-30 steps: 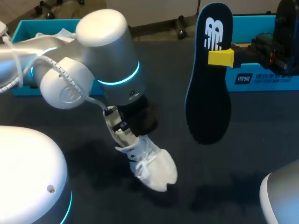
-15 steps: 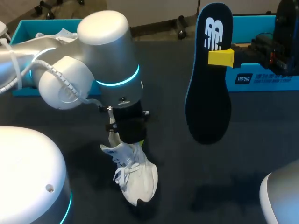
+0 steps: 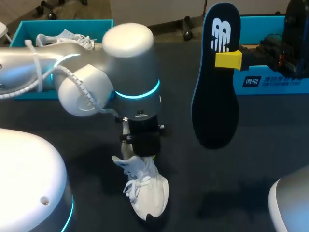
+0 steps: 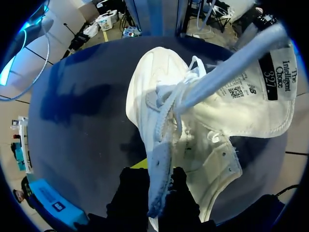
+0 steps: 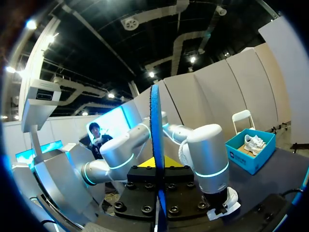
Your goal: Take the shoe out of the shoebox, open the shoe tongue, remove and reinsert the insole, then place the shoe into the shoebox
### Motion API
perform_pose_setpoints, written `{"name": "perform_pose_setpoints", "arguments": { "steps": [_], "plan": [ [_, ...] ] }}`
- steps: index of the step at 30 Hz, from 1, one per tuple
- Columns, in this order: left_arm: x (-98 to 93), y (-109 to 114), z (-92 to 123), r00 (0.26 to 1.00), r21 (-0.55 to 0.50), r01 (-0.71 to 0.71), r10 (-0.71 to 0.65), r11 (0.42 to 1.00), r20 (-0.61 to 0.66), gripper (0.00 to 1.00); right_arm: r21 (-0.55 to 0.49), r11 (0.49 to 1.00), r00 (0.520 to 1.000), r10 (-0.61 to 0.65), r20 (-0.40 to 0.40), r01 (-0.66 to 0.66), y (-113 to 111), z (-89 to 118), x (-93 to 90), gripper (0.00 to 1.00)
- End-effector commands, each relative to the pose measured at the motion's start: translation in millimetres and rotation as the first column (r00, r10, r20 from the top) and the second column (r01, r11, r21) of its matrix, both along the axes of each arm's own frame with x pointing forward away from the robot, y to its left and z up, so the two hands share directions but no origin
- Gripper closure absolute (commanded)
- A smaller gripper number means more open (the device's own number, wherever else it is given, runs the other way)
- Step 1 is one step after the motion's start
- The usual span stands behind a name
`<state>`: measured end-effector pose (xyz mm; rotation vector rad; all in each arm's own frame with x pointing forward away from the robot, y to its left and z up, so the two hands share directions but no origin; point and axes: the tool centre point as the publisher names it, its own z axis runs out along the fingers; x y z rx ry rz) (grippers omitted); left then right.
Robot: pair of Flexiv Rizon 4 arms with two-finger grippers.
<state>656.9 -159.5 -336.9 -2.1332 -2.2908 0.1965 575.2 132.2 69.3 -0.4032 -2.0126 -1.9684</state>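
White sneaker (image 3: 145,191) under the left arm (image 3: 130,63), near the middle of the dark counter (image 3: 231,193), toe toward the camera, laces loose. Clamped at its collar end by the left pincer (image 3: 142,152), pointing straight down. Off to the right, black insole (image 3: 215,96) upright in the air, well apart from the sneaker, pinched near its logo end by the right pincer (image 3: 227,59) (one yellow tip showing against it). Blue shoebox (image 3: 21,31) at the counter's far left, a second white sneaker (image 3: 63,37) inside. Second blue box (image 3: 270,82) at the far right, behind the right pincer.

From the left wrist: sneaker (image 4: 154,82) ahead of and under the pincer (image 4: 153,186), tongue (image 4: 260,92) folded back and open, label side up. Strip of the upper's lace edge gripped between both black fingers.

From the right wrist: insole (image 5: 155,145) edge-on, squeezed between the two fingers of the pincer (image 5: 157,169). Beyond it, left arm (image 5: 207,154) over the sneaker (image 5: 227,200), shoebox (image 5: 246,162) off to one side with the second white sneaker (image 5: 253,141) in it.
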Motion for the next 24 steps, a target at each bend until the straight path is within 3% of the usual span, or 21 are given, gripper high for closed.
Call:
{"name": "perform_pose_setpoints", "arguments": {
  "steps": [1,13,24],
  "plan": [
    [0.4,-17,-13,1.0,0.002,0.021,-0.021,1.0,0.017,1.0,-0.004,1.0,1.0,0.005,-0.002,-0.005,3,1,3.9,1.0],
    [4.3,-33,-44,1.0,0.021,0.03,-0.03,0.999,0.005,1.0,-0.004,1.0,1.0,0.005,-0.002,-0.005,3,1,3.9,1.0],
    [9.6,-44,-58,0.997,0.006,0.077,-0.077,0.997,-0.016,1.0,-0.004,1.0,1.0,0.005,-0.002,-0.005,3,1,3.9,1.0]
  ]
}}
